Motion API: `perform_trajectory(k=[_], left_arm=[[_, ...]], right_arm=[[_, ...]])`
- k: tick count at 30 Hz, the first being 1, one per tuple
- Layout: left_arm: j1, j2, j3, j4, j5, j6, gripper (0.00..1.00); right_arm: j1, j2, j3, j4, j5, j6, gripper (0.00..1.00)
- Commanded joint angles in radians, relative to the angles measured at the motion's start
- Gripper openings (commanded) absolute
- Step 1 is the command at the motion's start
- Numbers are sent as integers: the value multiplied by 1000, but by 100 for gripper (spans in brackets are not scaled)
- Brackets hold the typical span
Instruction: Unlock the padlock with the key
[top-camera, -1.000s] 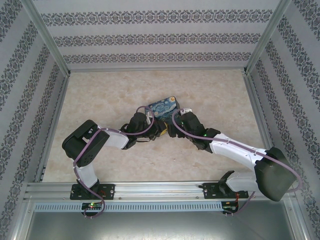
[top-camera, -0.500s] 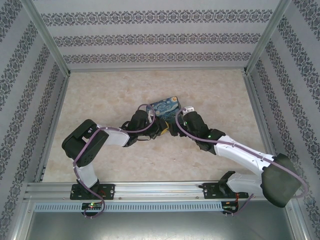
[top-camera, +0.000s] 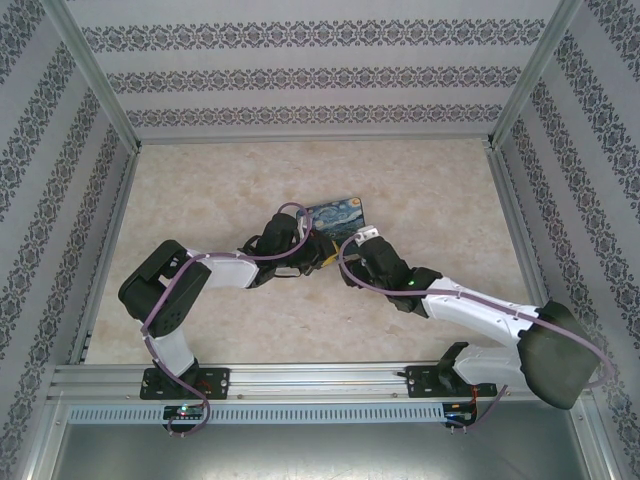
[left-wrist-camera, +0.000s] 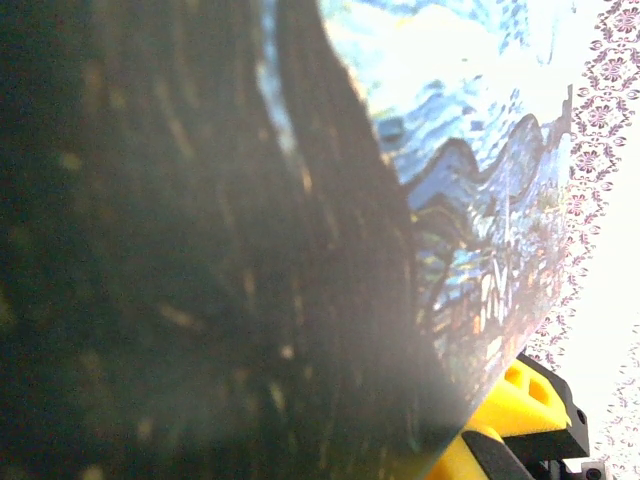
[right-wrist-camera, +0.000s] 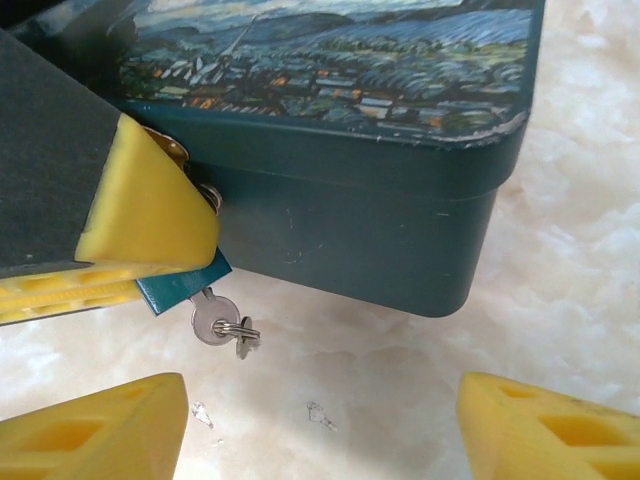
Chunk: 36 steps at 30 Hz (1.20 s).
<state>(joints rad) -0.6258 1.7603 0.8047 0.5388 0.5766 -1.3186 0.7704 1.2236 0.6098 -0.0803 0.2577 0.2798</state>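
Over the last second we see the right arm swing. Its forearm has dropped toward the counter's near edge and its wrist has drawn back. It now aims at the near side of the rounded blue tin box with the starry-night print (top-camera: 337, 213) instead of crowding it. The box appears to have shifted a touch toward the right edge. It sits about mid-counter, a little toward the far edge.

The right wrist view shows what this gains us. The left end effector (right-wrist-camera: 185, 272) is clamped shut on the small blue-bodied padlock (right-wrist-camera: 176, 291), which hangs at the box's front wall by a brass hasp (right-wrist-camera: 170, 150). The small silvery round-headed key (right-wrist-camera: 213, 320) sticks out below the padlock, seemingly seated in it, with a ring on its head. The right end effector (right-wrist-camera: 320, 430) has its yellow fingers apart with nothing between them, and the key lies just ahead of the gap.

We judge the approach lined up. What remains is closing on the key's head and turning it while the left steadies the lock. The head is small and thin, so a slip is the risk.

The counter (top-camera: 200, 190) is a pale beige marbled sheet. Around it stand walls (top-camera: 320, 60) papered in grey ornamental bands, framed by aluminium posts (top-camera: 96, 78).
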Motion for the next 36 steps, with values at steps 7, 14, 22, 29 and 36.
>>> perform_trajectory(k=[7,14,22,29,36], left_arm=[[14,-35,43,-43,52,30,0],[13,-32,48,-43,57,30,0],[14,-35,43,-44,59,28,0],[14,-29,41,-35,64,27,0],[14,-23,42,-34,71,27,0]], right_arm=[[15,69,23,30,25,-68,61],[13,116,49,41,26,-70,59],[-23,153,77,63,5,-68,51],[-48,160,100,74,-38,-63,37],[-48,166,134,73,-89,-68,23]])
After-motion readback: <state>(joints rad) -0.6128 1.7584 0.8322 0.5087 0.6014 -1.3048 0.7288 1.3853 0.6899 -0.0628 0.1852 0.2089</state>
